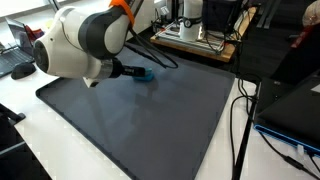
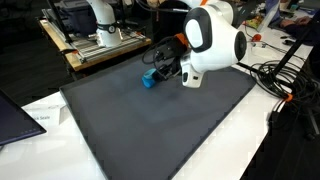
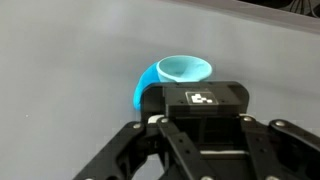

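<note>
A small light-blue cup [image 3: 180, 70] is on the grey mat [image 1: 150, 125], and it shows in both exterior views [image 1: 141, 74] [image 2: 149, 79]. My gripper [image 3: 195, 110] is low over the mat, right at the cup. In the wrist view a black block with a white marker hides the fingertips and the near part of the cup. The cup's open mouth shows just beyond the block. In both exterior views the black fingers [image 1: 126, 70] [image 2: 165, 70] reach the cup. I cannot tell whether they clasp it.
The grey mat [image 2: 160, 130] covers most of the white table. Cables [image 1: 240, 130] run along one side of it. Wooden boards with equipment [image 2: 100, 45] stand behind it. A laptop [image 2: 15, 115] and paper lie near a corner of it.
</note>
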Robot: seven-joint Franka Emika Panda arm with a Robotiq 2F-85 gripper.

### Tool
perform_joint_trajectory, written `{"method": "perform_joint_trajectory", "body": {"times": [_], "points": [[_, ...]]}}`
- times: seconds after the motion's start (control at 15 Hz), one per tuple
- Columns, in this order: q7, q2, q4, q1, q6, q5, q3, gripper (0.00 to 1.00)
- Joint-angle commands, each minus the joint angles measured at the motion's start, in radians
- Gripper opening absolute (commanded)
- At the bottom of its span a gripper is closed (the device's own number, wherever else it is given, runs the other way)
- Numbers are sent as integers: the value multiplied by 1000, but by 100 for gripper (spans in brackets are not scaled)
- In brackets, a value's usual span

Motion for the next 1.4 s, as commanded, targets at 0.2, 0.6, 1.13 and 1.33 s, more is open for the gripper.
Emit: {"method": "perform_joint_trajectory", "body": {"times": [0.2,0.6,1.13,1.33], "points": [[22,116,108,3,132,56,43,22],[5,114,116,18,137,45,45,22],[-12,19,60,3,112,35,37,22],[-34,-30,6,-3,87,20,30,22]]}}
